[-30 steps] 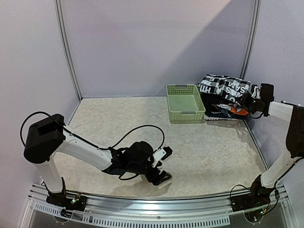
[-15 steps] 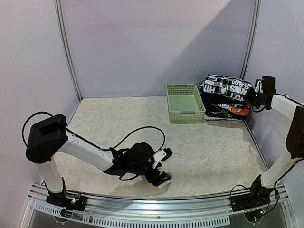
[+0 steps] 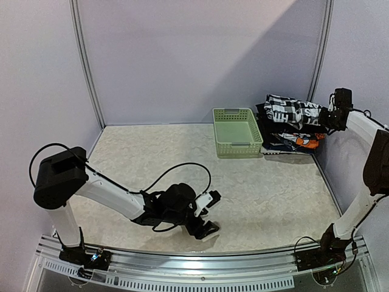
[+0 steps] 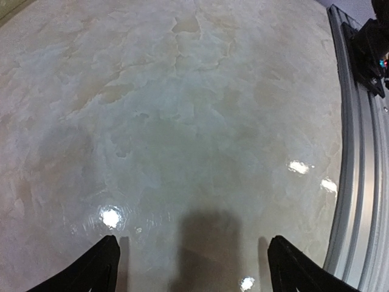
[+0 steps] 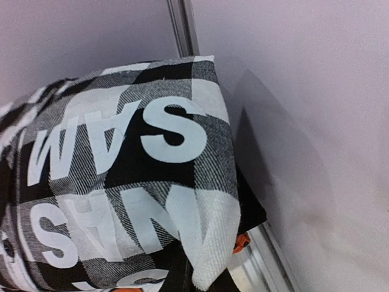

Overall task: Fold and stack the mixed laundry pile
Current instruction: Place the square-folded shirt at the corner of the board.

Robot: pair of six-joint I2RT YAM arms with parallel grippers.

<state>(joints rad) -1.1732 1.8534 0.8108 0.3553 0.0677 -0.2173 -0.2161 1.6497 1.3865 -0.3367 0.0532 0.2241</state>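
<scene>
The mixed laundry pile (image 3: 290,126) sits in the far right corner of the bench (image 3: 152,158), against the side wall. On top lies the black-and-white checked shirt (image 5: 134,182), bunched, its white lettering facing up; the right wrist view shows one folded corner hanging down at its near edge. Under the shirt are dark fabric and the orange-blue-white printed pieces (image 3: 302,142), which poke out at the pile's front right. Just beside the pile on its left stands the pale green basket (image 3: 238,148).

The right gripper (image 3: 330,117) is up against the shirt's right end, close to the wall. Its jaws are hidden by its own body from above, but the wrist view shows them clenched on the cloth.

The left gripper (image 3: 210,212) is well apart from the pile, low over the near part of the bench by the metal rail (image 4: 358,152). Its jaws are spread wide and released, with only bare bench between them.
</scene>
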